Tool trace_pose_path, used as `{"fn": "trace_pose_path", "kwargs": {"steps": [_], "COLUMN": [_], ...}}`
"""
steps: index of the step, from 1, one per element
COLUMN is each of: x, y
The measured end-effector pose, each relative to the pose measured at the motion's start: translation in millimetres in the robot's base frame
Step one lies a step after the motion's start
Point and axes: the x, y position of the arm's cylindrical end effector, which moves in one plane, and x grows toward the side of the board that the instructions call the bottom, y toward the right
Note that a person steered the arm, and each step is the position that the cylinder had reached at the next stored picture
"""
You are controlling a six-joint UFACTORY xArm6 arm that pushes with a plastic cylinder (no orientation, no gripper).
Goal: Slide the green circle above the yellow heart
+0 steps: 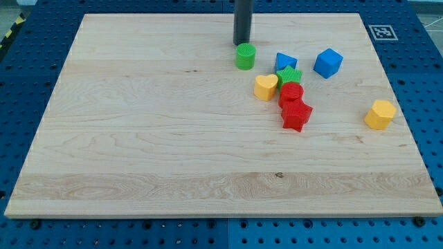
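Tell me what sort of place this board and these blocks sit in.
Likely a robotics lab bench. A wooden board lies on a blue perforated table, a printed marker tag sits at its corner, and my tip rests just above the green circle.

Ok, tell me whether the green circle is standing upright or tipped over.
Upright: the green circle rests on its flat base, round top face up. My tip sits just above it in the view.

blocked: green circle point(245, 56) right-bottom, cluster by yellow heart point(266, 87) | open: left board point(138, 138)
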Motion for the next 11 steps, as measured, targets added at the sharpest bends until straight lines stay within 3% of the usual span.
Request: {"fn": "trace_pose_path", "kwargs": {"steps": [1,2,9,11], "x": [-5.8,23.0,58.4,68.3], "y": [-33.3,-36.5,42.5,15.8]}}
